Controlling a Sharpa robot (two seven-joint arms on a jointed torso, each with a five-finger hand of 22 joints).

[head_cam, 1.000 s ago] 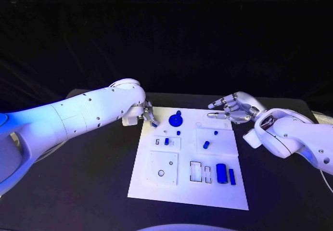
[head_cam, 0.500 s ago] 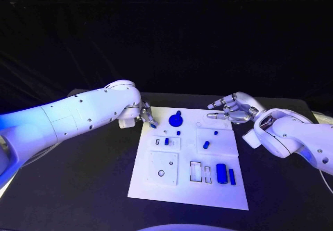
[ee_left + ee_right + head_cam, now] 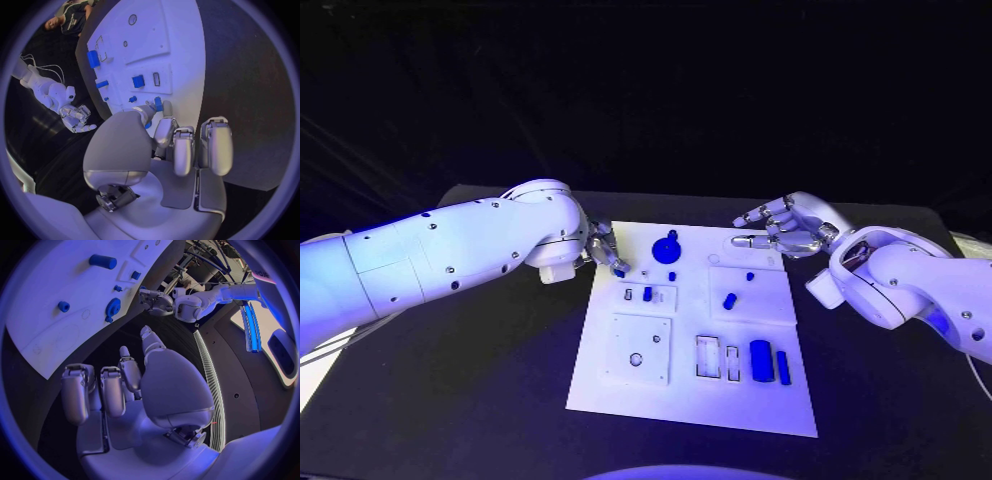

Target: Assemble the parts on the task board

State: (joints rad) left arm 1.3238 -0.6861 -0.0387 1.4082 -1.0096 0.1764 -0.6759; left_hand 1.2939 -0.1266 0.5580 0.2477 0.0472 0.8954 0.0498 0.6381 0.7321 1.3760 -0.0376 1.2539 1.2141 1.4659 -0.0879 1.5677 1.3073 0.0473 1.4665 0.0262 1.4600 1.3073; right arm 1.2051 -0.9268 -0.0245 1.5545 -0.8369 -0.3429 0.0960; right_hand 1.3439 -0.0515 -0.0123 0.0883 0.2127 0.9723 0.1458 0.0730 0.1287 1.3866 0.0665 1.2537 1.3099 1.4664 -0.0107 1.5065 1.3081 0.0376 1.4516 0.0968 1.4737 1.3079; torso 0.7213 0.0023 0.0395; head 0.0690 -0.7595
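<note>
Task board (image 3: 661, 395) lay flat mid black table (image 3: 459, 400), long side running away from the robot. Left hand (image 3: 603, 247) sat at the board's far-left corner, fingers curled down w/ tips over the board. In the left wrist view a small blue part (image 3: 158, 104) was right at the tips of thumb and a finger (image 3: 165, 131), held above the board; looked pinched, other fingers bent alongside & apart from it. Same blue piece visible in head view just under the fingertips (image 3: 619, 270).

Right hand (image 3: 783, 226) hovered near the board's far-right corner, above the surface, fingers half-curled & spread, nothing between them. Right wrist view confirmed: fingers (image 3: 103, 390) apart, holding nothing, board (image 3: 37, 340) beyond them.

On the board, head view: blue gear-shaped part (image 3: 666, 247) near the far edge, centre-left; small blue peg (image 3: 671, 276) just nearer than it; another small peg (image 3: 749, 276) to its right; short blue cylinder (image 3: 728, 300) lying on the right raised plate. Small blue piece (image 3: 646, 293) in the left small plate, beside a slot. Near-right area: larger blue block (image 3: 760, 360) w/ a thin blue bar (image 3: 782, 368) just beside it, and two open rectangular slots (image 3: 717, 357) to their left. Square plate w/ a round hole (image 3: 635, 359) at near left
</note>
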